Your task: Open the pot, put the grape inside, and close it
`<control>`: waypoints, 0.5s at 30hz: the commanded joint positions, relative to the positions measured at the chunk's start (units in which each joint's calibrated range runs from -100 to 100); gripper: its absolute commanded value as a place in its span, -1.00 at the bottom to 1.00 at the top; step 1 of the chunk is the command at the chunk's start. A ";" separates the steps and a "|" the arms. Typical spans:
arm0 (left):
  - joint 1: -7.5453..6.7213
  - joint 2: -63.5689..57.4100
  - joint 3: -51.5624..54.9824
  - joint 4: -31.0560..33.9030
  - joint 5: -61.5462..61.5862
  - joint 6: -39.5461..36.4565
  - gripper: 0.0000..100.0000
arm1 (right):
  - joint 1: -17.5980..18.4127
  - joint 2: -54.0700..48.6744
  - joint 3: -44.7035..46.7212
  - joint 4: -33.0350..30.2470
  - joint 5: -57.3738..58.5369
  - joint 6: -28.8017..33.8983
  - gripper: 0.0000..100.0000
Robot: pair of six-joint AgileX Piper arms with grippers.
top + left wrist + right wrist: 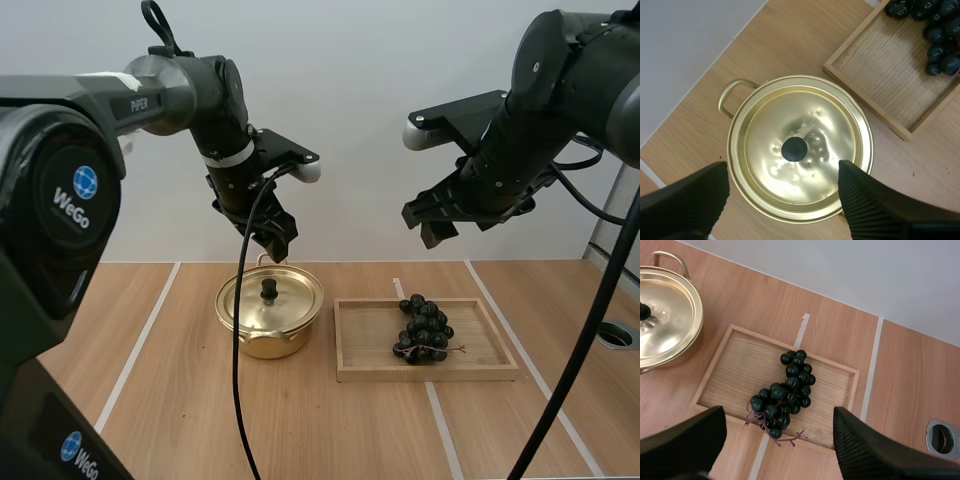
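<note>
One lidded pot (270,318), one grape bunch (425,328), one tray (365,345). Left claw (273,243) and right claw (436,222) gape wide, holding nothing.

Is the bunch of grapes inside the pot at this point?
No, the bunch of grapes lies on the wooden tray beside the pot, and the lid is on the pot.

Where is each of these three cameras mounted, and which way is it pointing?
High view: behind and above the arm bases, looking forward and down over the table; left arm over the pot, right arm over the tray.
Left wrist view: on the left arm, looking down on the lid; the open left fingers show.
Right wrist view: on the right arm, looking down at the grapes; the open right fingers show.
All share pot, tray, grapes.
</note>
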 commanded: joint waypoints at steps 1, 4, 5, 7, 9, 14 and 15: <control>-0.11 1.81 -0.23 -0.06 -1.24 -0.70 1.00 | 0.07 0.22 0.17 0.58 -1.74 0.13 1.00; -0.11 3.77 -0.23 -0.30 -2.58 -0.70 1.00 | 0.07 0.55 0.17 0.58 -1.74 0.13 1.00; -0.11 4.42 -0.23 -0.30 -2.94 -0.70 1.00 | 0.07 0.69 0.17 0.58 -1.74 0.13 1.00; -0.11 5.66 -0.23 -0.30 -3.53 -0.70 1.00 | 0.07 0.80 0.17 0.58 -2.16 0.13 1.00; -0.11 6.61 -0.23 -0.68 -4.75 -0.70 1.00 | 0.07 0.80 0.17 0.58 -3.20 0.13 1.00; -0.11 9.26 -0.23 -2.95 -7.61 0.26 1.00 | 0.07 0.80 0.17 0.58 -3.18 0.04 1.00; -0.11 9.76 -0.23 -3.10 -7.78 0.26 1.00 | 0.07 0.80 0.17 0.58 -3.18 -0.05 1.00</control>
